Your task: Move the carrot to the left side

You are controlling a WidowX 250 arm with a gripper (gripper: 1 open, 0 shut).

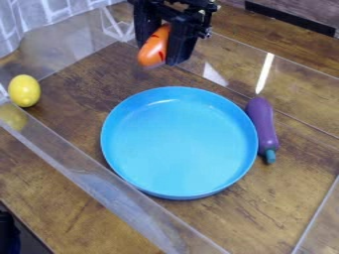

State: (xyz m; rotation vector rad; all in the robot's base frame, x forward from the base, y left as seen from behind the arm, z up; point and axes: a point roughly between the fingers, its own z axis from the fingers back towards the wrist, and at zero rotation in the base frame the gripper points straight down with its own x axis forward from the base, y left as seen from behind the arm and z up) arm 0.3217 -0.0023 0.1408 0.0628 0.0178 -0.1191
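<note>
The orange carrot (155,47) hangs in the air above the wooden table, beyond the far left rim of the blue plate (133,149). My black gripper (165,48) points straight down and is shut on the carrot, with dark fingers (179,45) on either side of it. The carrot's lower end sticks out below and to the left of the fingers. Its green top is hidden inside the gripper.
A purple eggplant (264,127) lies to the right of the plate. A yellow lemon (24,90) sits at the left by a clear plastic wall (79,164) that runs along the table's front and left sides.
</note>
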